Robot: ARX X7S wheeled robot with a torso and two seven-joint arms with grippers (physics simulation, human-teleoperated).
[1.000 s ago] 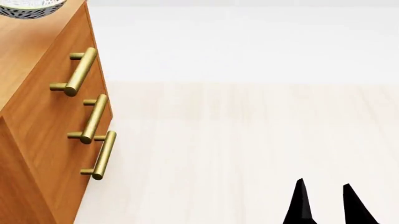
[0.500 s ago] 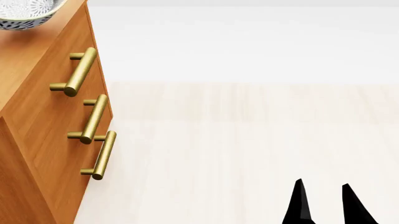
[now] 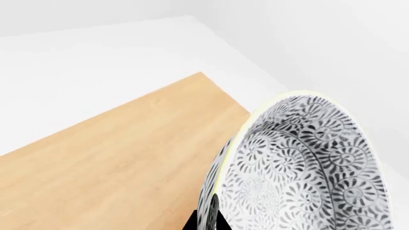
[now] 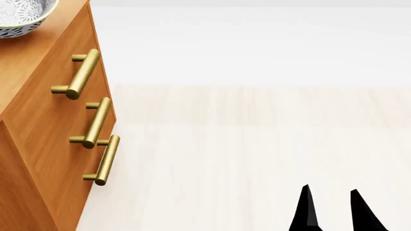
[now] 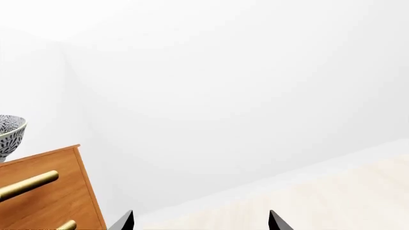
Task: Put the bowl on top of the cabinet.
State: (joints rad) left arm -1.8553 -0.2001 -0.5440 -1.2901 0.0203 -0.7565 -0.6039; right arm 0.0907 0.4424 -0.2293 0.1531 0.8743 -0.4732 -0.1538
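Note:
The bowl (image 4: pixel 22 17), white with a dense dark grey floral pattern, is at the far end of the cabinet (image 4: pixel 45 110) top, in the head view's upper left. I cannot tell whether it touches the wood. In the left wrist view the bowl (image 3: pixel 307 163) fills the lower right of the frame, tilted over the light wood cabinet top (image 3: pixel 115 158). My left gripper (image 3: pixel 206 223) is shut on its rim, one finger on each side of the wall. My right gripper (image 4: pixel 330 209) hangs open and holds nothing, low over the floor. Its wrist view shows the bowl (image 5: pixel 9 134) above the cabinet (image 5: pixel 45 191).
Three brass bar handles (image 4: pixel 82 73) stick out from the cabinet's drawer fronts toward the open floor. Pale wood floor (image 4: pixel 257 144) stretches to a white wall (image 4: pixel 257 43) behind it.
The bowl has come lower over the cabinet top, showing more of itself in the head view. My right gripper has shifted very slightly left.

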